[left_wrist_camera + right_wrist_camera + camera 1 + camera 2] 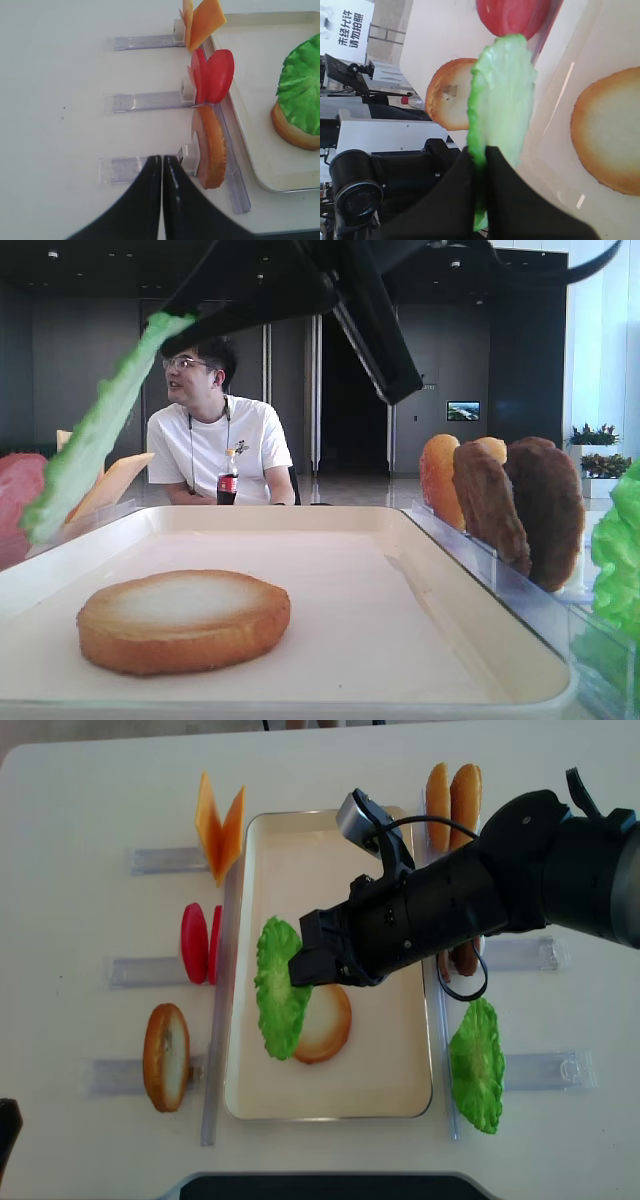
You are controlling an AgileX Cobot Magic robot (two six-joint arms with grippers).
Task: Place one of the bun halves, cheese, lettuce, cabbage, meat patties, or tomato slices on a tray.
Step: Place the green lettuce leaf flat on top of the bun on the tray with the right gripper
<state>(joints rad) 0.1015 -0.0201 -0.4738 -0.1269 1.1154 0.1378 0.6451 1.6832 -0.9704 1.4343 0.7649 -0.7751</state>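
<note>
My right gripper is shut on the edge of a ruffled green lettuce leaf. Seen from above, the gripper holds the lettuce over the left part of the cream tray, partly overlapping a bun half that lies flat there. In the low view the leaf hangs tilted, clear above the bun half. My left gripper is shut and empty, left of the tray and the clear racks, well away from the upright bun half.
Left of the tray, clear racks hold cheese, tomato slices and a bun half. On the right stand bun halves, meat patties and another lettuce leaf. A person sits behind the table.
</note>
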